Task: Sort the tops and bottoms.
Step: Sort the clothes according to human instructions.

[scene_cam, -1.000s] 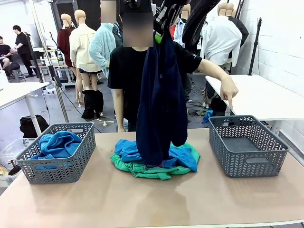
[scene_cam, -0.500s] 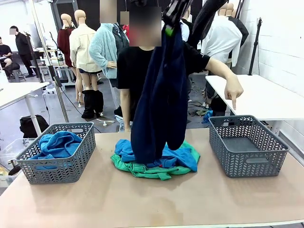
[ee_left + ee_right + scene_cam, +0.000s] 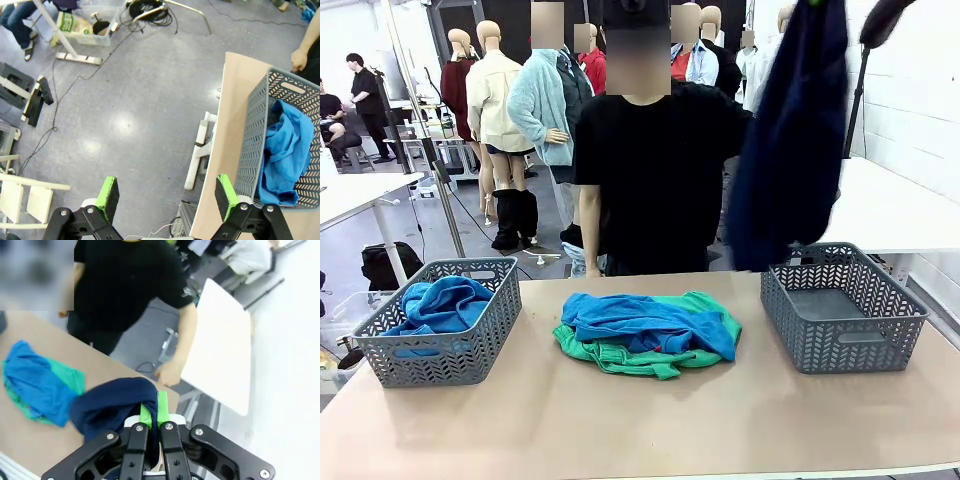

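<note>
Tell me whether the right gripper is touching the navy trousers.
Touching. The right wrist view shows the right gripper shut on a fold of the navy trousers, which hang from it.

The front camera looked across the light brown tabletop [image 3: 640,420] at the person in a black T-shirt [image 3: 655,170]. The left wrist camera hung high off the tabletop's end, facing down at the grey floor [image 3: 125,100]. Both views caught the grey plastic basket [image 3: 440,355] holding a bright blue shirt [image 3: 440,300]. The right wrist camera looked down, close on the long dark navy trousers [image 3: 107,407], and shared the person with the front view.
</note>
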Tool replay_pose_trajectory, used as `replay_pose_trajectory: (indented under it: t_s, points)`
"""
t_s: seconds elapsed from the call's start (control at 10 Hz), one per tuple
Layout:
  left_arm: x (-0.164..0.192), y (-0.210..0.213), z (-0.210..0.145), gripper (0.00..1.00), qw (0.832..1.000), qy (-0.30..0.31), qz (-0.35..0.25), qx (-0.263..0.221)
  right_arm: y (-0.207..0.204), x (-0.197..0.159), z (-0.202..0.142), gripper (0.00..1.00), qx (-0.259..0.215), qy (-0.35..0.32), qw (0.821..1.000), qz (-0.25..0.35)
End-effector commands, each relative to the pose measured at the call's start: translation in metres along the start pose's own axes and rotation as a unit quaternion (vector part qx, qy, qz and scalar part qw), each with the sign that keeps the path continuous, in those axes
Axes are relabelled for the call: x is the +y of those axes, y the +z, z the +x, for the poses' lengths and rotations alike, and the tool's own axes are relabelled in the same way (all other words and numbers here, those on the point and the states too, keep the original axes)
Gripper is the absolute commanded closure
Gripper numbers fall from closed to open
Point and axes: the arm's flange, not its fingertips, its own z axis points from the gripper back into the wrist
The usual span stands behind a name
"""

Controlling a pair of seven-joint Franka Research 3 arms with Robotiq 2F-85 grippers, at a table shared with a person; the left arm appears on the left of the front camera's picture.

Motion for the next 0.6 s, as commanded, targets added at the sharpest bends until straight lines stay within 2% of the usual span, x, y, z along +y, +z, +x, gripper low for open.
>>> replay_pose_trajectory:
  t_s: [0.0, 0.3, 0.5]
  points:
    - [0.0, 0.001, 0.0, 0.0, 1.0, 0.001, 0.001, -0.001, -0.021, -0.007, -0.02, 1.0, 0.002, -0.034, 0.999, -0.01]
    - [0.0, 0.001, 0.0, 0.0, 1.0, 0.001, 0.001, -0.001, -0.06, -0.035, -0.058, 1.0, 0.046, -0.092, 0.994, -0.025]
    - [0.0, 0.001, 0.0, 0.0, 1.0, 0.001, 0.001, -0.001, -0.097, -0.039, -0.085, 1.0, 0.069, -0.123, 0.99, -0.026]
